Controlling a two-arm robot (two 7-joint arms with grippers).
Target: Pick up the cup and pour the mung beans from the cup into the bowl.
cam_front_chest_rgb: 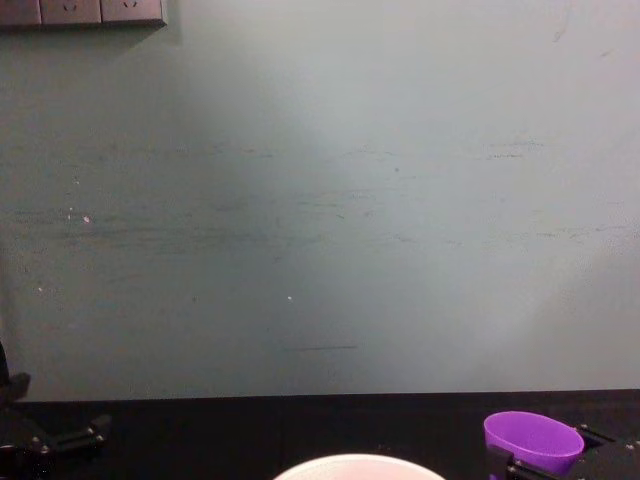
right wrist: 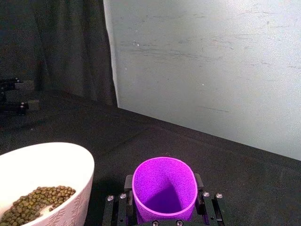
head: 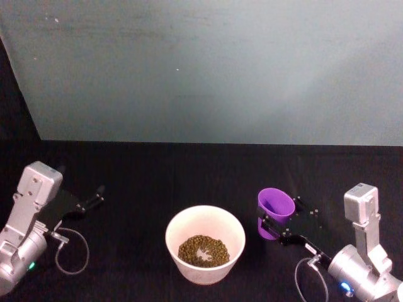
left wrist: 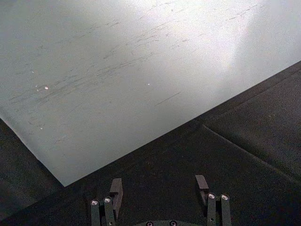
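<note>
While beans (head: 203, 250) sit heaped in the bowl (head: 204, 221), cup (head: 275, 210) held upright just right of it, clamped between the fingers of the right gripper (head: 277, 229). Looks empty from the right wrist view (right wrist: 164, 190): purple inside, no beans seen at the bottom. Pour judged done, or nearly so. Cup mouth up and level, probably brought upright after tipping, ready for setting down.

Fingers pressed on either side of the cup wall about midway up, rim left free above the grip. Sensible hold for a tapered, smooth tumbler: a mid-wall grip keeps the lip clear for pouring, though slick plastic could slip if the squeeze eases. Whether the base touches the cloth, cannot tell.

Bowl at near centre of the black table (head: 157, 170), close to the cup but apart, a dark gap between them. Wide and much broader than the cup, so an easy target, hard to miss. Beans pooled in the middle, none seen spilled on the cloth.

Left gripper (head: 90, 200) parked at far left, well apart from bowl and cup, fingers spread with nothing between them, seen plainly in the left wrist view (left wrist: 160, 190). Kept out of the way; one-arm job.

Next, likely: cup down on the table right of the bowl, then release.
</note>
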